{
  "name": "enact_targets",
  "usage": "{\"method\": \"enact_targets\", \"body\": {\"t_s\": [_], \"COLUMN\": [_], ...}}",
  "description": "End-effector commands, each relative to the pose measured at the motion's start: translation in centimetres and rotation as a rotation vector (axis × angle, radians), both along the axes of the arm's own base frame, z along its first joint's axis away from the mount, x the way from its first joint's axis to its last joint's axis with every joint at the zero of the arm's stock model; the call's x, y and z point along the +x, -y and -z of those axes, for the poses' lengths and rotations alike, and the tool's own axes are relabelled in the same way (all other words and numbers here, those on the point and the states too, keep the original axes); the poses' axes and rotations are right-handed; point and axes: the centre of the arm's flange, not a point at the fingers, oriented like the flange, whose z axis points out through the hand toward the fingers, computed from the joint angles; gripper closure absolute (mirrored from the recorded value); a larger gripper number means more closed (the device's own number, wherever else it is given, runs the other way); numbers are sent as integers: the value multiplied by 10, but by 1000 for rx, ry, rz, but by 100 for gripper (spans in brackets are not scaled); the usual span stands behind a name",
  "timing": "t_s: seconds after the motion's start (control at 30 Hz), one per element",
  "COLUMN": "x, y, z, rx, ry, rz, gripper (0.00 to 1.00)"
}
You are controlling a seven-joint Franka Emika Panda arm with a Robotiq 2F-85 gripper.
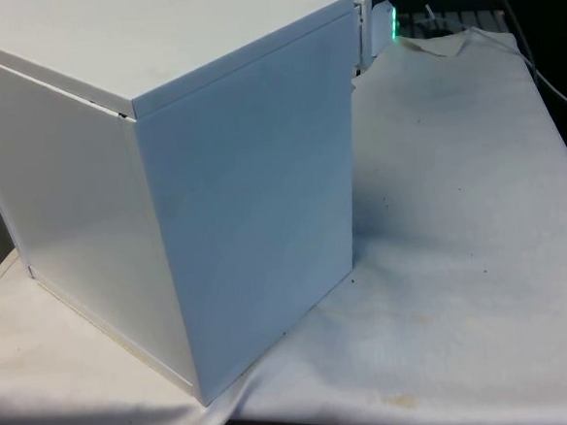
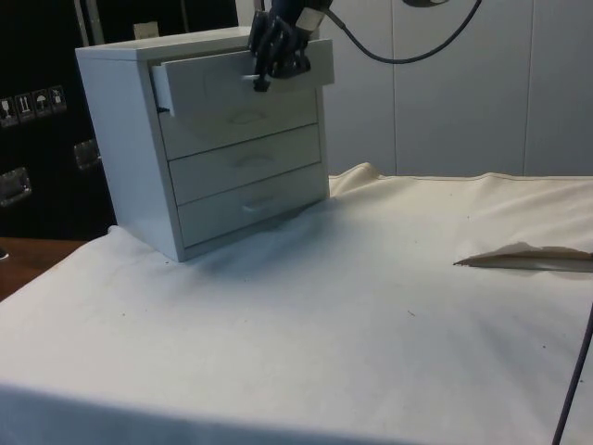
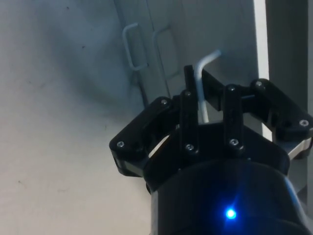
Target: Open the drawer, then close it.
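Top drawer (image 2: 243, 82) of the white chest of drawers (image 2: 130, 148) sits pulled partway out, its front standing proud of the three drawers under it. In the side view I see a dark gap along its near side where it leaves the chest body. Its handle (image 3: 201, 83), a thin white bar, is clamped between the gripper (image 3: 200, 100) fingers; in the wrist view the bar runs up between the black pads and bends off past the tips. So I read the gripper as narrowed down on the handle, holding it. In the side view the gripper (image 2: 275, 57) comes in from above at the drawer front, near the top edge, black against the white panel.

The two middle drawers and bottom drawer (image 2: 252, 204) are flush with the chest front. The wrist view catches two more white bar handles (image 3: 134, 46) on those lower fronts, beyond the gripper.

The chest stands at the far left of the bench (image 2: 352, 315) in the side view, on the white cloth, drawer fronts angled toward that camera. In the front view the chest (image 1: 175, 191) shows me only its plain back and side panels, taking up the front view's left, with the cloth (image 1: 469, 219) spread out on the front view's right. A black cable (image 2: 408, 51) loops behind the arm in the side view. The cloth has a raised fold (image 2: 523, 255) well apart from the chest.
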Motion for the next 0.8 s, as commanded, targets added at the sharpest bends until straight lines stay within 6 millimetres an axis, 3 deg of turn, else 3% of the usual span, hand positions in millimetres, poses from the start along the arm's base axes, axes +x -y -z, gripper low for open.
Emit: {"method": "enact_targets", "body": {"t_s": [0.0,0.07,0.1,0.13,0.4,0.43,0.47,0.67,0.7,0.77], "x": [-11,-11,0,-11,-12,0,0,-9,-2,-11], "y": [-2,-2,0,-2,1,1,1,5,3,7], "z": [4,4,0,4,1,-1,-1,-4,-4,-5], "rx": [7,7,0,7,17,-1,-1,9,11,10], "ry": [-2,-2,0,-2,5,1,1,9,9,10], "rz": [-10,-10,0,-10,-3,3,3,0,3,-2], "gripper": [100,100,100,100,100,100,100,100,100,100]}}
